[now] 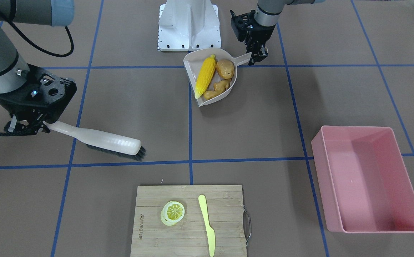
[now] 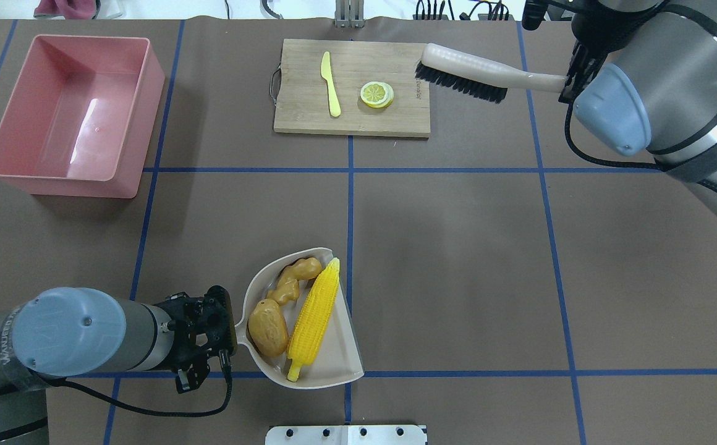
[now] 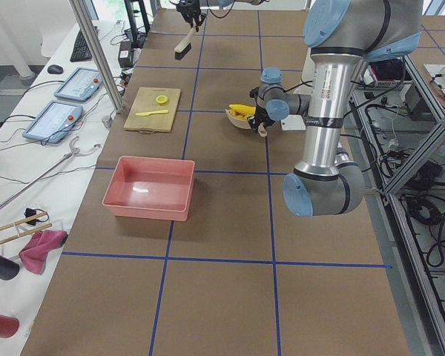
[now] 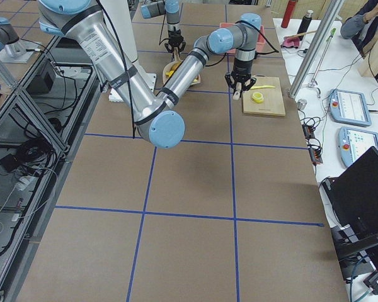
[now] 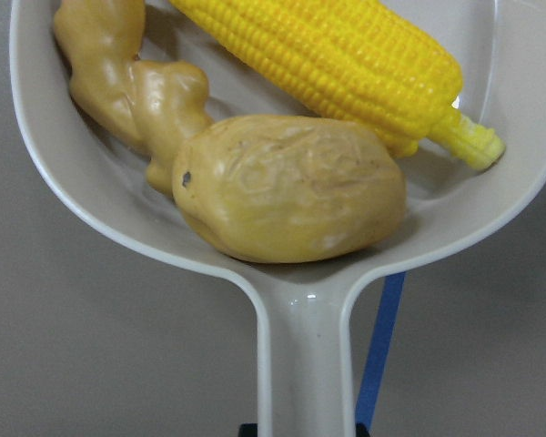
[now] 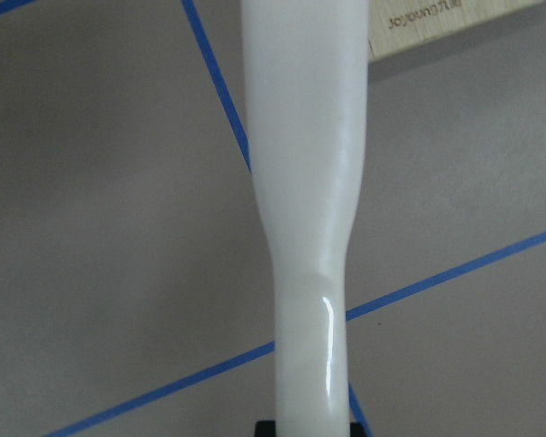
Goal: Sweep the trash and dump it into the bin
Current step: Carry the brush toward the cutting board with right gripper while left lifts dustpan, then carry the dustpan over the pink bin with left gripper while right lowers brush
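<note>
The trash lies in a beige dustpan point(image 2: 349, 346): a yellow corn cob point(image 2: 315, 321), a brown potato point(image 2: 267, 327) and a knobbly ginger root point(image 2: 290, 281). My left gripper point(image 2: 227, 339) is shut on the dustpan's handle point(image 5: 305, 364), near my base. The same corn point(image 1: 206, 76), potato point(image 1: 225, 68) and ginger point(image 1: 219, 88) show in the front view. The pink bin point(image 2: 68, 185) stands empty at the far left, well apart from the dustpan. My right gripper point(image 2: 565, 83) is shut on the handle of a white brush point(image 2: 476, 71) with black bristles, held at the far right.
A wooden cutting board point(image 2: 395, 123) at the table's far middle carries a lemon slice point(image 2: 377, 94) and a pale yellow knife point(image 2: 331, 93). The brush head hangs by the board's right corner. My white base plate point(image 2: 346, 434) sits at the near edge.
</note>
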Tool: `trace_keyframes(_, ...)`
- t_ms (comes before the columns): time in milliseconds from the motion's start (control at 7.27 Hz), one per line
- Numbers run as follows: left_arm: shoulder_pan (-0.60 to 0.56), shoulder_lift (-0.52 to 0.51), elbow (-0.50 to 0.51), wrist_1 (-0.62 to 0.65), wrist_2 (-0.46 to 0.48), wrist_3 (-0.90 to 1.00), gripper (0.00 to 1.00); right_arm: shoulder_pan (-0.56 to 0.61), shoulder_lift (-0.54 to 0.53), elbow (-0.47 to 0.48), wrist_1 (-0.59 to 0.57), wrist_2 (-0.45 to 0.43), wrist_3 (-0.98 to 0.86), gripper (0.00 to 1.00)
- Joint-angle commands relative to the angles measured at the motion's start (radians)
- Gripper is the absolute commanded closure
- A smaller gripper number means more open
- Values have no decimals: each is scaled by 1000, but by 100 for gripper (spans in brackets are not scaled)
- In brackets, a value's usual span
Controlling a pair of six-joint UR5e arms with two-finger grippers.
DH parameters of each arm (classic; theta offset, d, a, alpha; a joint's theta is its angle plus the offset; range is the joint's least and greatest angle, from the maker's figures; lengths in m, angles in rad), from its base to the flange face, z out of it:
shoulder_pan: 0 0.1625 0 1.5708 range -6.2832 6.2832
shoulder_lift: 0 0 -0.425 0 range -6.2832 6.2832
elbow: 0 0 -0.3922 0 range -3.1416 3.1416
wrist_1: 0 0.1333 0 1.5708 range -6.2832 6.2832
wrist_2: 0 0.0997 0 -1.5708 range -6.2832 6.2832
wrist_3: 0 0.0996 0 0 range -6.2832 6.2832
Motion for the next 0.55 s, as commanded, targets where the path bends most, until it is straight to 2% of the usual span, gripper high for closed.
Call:
trace_keyframes(0,-38,8,-4,-138,2,-79,100,25,-59,37,1,139,423,100)
trace_keyframes(413,-87,81,-39,-340,42,-188,100,24,-83,41,4,217,954,100)
